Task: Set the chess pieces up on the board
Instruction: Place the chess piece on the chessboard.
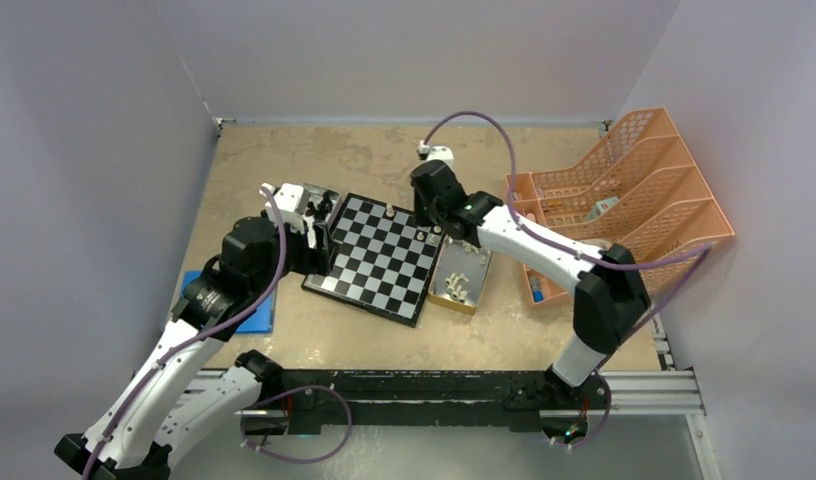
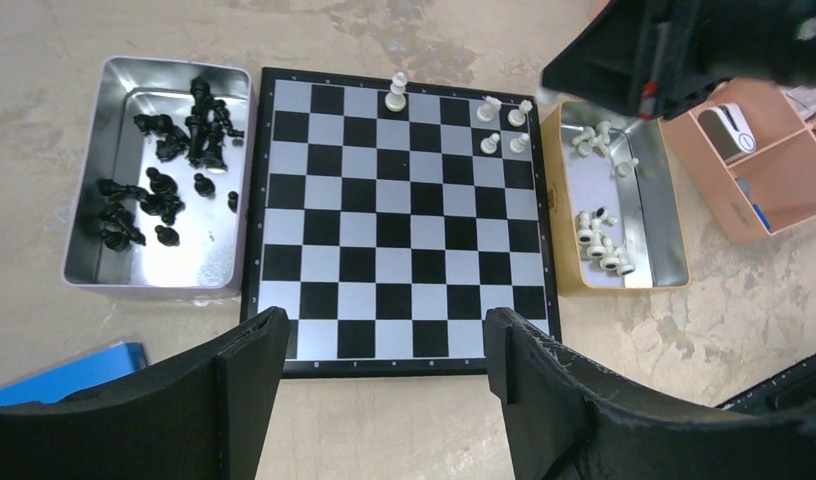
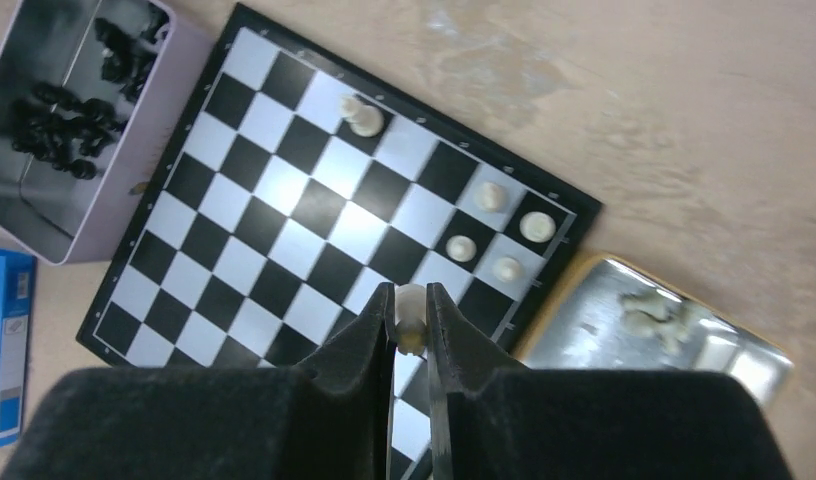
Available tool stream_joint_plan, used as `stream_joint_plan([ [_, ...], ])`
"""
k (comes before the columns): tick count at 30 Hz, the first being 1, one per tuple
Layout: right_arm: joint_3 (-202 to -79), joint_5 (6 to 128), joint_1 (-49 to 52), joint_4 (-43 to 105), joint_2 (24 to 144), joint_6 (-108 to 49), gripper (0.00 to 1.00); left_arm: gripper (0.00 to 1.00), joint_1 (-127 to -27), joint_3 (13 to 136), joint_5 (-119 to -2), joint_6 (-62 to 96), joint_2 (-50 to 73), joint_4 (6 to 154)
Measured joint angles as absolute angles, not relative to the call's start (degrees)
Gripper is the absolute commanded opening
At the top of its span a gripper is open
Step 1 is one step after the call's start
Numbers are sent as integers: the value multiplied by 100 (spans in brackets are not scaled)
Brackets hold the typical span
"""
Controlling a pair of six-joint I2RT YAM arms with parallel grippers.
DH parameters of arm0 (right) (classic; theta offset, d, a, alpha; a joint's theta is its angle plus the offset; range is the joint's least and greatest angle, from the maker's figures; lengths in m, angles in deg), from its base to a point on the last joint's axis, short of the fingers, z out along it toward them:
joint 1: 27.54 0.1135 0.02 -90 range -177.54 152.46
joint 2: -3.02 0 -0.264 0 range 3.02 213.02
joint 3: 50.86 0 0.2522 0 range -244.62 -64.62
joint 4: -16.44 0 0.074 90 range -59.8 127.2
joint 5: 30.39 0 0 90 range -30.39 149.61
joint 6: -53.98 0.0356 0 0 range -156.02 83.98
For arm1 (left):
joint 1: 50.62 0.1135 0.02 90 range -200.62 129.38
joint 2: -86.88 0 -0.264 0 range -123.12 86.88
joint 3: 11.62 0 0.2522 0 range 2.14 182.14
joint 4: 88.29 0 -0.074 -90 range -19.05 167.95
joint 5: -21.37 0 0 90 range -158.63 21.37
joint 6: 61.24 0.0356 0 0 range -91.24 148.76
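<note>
Beige surface (image 1: 384, 150), the board (image 2: 394, 250) lying on it with five cream-white pieces (image 2: 490, 143) along its far edge. Over the board's right side the right end effector (image 3: 411, 292) is clamped on another cream-white piece (image 3: 411, 325); the left end effector (image 2: 386, 325) hangs over its near edge, jaws apart.

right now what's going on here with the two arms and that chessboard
The right tool is shut on a cream-white chess piece, held above the chessboard. Five white pieces already stand on it: four clustered in the corner next to the gold-rimmed tray holding the rest, one further along that edge row. All the black pieces lie in the silver tray on the opposite side. The left tool hangs open near the board, holding nothing.
</note>
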State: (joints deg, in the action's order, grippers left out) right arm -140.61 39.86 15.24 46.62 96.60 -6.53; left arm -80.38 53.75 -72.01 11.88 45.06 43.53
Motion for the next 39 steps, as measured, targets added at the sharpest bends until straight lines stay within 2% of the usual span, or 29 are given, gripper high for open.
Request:
stream_joint_plan([
  [13, -14905, 4067, 2364, 4538, 11614, -670, 15, 72, -8038, 5375, -7708, 1162, 4904, 4351],
  [20, -15038, 4061, 2440, 4562, 11970, -670, 18, 72, -8038, 5375, -7785, 1155, 4917, 4351],
  [32, -15097, 4059, 2460, 4651, 11955, -629, 41, 72, -8038, 5375, -7754, 1137, 4731, 4351],
  [37, -14647, 4043, 2460, 4634, 11358, -581, 58, 69, -8038, 5375, -7623, 1122, 4508, 4351],
  [39, -14358, 3982, 2460, 4581, 10945, -548, 62, 67, -8038, 5375, -7559, 1081, 4331, 4351],
])
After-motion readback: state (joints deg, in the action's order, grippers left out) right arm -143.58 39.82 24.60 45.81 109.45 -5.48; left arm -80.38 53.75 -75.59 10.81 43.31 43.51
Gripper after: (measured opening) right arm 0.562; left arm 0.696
